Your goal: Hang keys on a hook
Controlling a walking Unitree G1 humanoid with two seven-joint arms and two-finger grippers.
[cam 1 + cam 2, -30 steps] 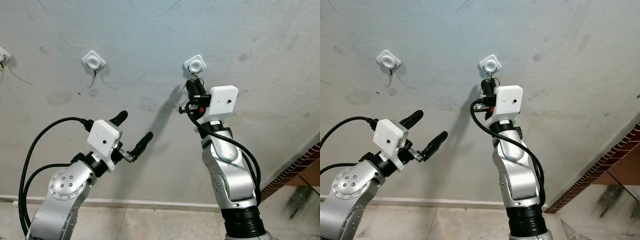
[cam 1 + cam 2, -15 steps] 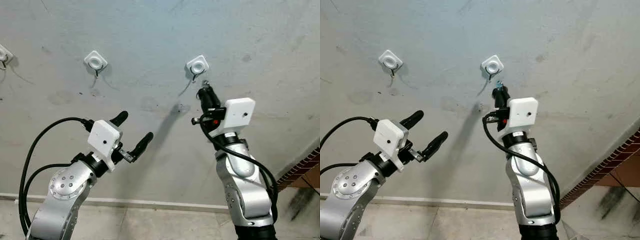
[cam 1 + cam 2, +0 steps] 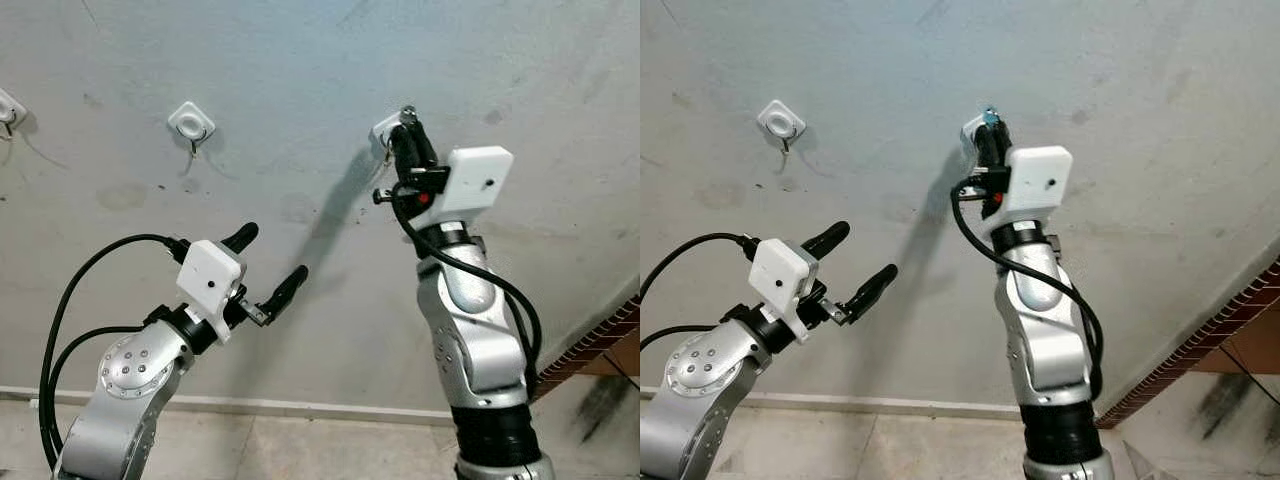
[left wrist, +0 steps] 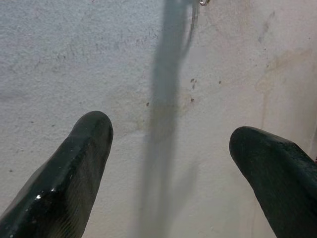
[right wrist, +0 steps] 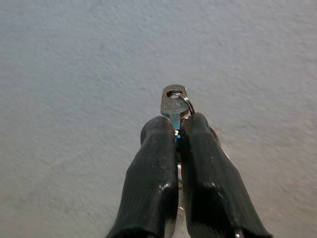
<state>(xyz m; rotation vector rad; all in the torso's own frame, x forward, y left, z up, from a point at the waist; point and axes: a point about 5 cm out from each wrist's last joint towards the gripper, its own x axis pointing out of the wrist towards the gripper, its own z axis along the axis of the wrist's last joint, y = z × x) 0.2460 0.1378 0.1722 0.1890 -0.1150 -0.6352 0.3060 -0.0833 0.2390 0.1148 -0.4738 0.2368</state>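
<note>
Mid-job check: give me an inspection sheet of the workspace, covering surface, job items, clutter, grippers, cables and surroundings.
Surface: grey plaster wall, stained and scuffed.
Job's things: key with its ring pinched in the right gripper, raised at the right-hand hook; not seen hanging. Second white hook further left holds nothing.
Clutter: nothing seen.
Grippers: right gripper has its jaws shut on the key, up by the hook. Left gripper is held low in front of the wall, jaws open and holding nothing.
Cables: black cable loops off the left arm; another runs down the right arm.
Surroundings: brick edge at lower right; floor strip below the wall.
</note>
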